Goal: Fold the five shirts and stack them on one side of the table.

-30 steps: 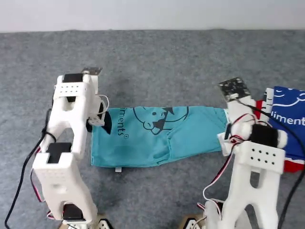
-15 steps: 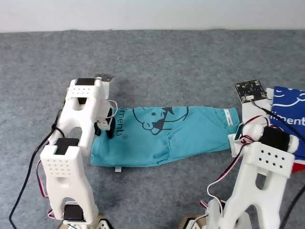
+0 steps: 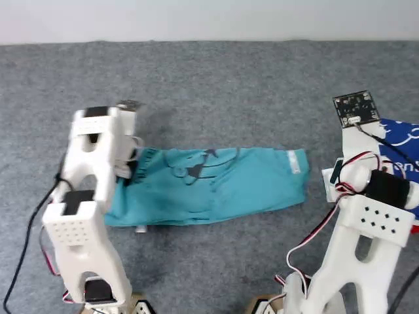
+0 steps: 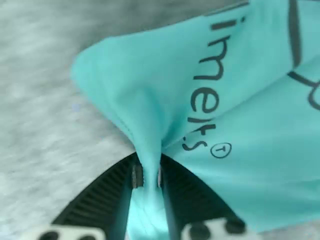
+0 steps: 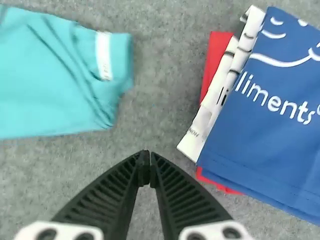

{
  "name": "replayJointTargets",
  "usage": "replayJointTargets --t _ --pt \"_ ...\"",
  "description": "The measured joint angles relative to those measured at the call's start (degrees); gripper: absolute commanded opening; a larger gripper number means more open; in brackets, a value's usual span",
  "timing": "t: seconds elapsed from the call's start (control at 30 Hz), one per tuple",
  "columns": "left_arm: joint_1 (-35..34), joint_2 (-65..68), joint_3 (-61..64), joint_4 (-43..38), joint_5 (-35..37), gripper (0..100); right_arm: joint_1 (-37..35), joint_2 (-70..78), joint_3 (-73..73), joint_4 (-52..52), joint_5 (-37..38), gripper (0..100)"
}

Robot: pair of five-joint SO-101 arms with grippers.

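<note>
**Fig. The teal shirt gripped at one end, my other gripper shut and empty past its far end**

The grey table (image 3: 229, 85) lies under and all round the teal shirt (image 3: 216, 186), which stretches as one long creased band between my two arms. My left arm (image 3: 91, 196) stands over one end of the teal shirt. In the high view its white body hides that end and the fingers below it. My right arm (image 3: 366, 222) stands just beyond the opposite end, apart from the cloth.

On the far side of my right arm from the teal shirt is the stack (image 5: 250, 110). It has a blue shirt (image 5: 270, 100) on top, a white shirt (image 5: 215, 110) showing as an edge beneath it, and a red shirt (image 5: 212, 65) lowest. The picture edge cuts the stack off, so I cannot tell how many shirts it holds.

My left gripper (image 4: 146, 175) is clamped on the teal shirt, with a drawn-up ridge of cloth pinched between its dark ribbed jaws. The jaw tips show on either side of the cloth.

My right gripper (image 5: 146, 161) is over bare table between the teal shirt and the stack. Its jaws are pressed together on nothing.

The dark print (image 4: 210, 95) on the teal shirt runs into folds and is partly lost. A white label (image 5: 104, 55) sits at the end of the teal shirt nearest my right gripper.
</note>
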Motion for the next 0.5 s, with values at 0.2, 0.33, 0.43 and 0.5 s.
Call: replayJointTargets --t 0.2,0.33,0.43,0.5 --pt "-1.0 -2.4 0.1 1.9 -2.2 1 0.0 0.0 0.0 0.3 0.0 0.9" --pt "4.0 -4.8 -3.8 6.2 -1.4 1 0.0 0.0 0.0 0.3 0.0 0.9" --pt "9.6 -6.3 -9.1 10.1 1.4 1 0.0 0.0 0.0 0.3 0.0 0.9" --pt "13.8 -6.8 -12.9 11.3 3.4 1 0.0 0.0 0.0 0.3 0.0 0.9"
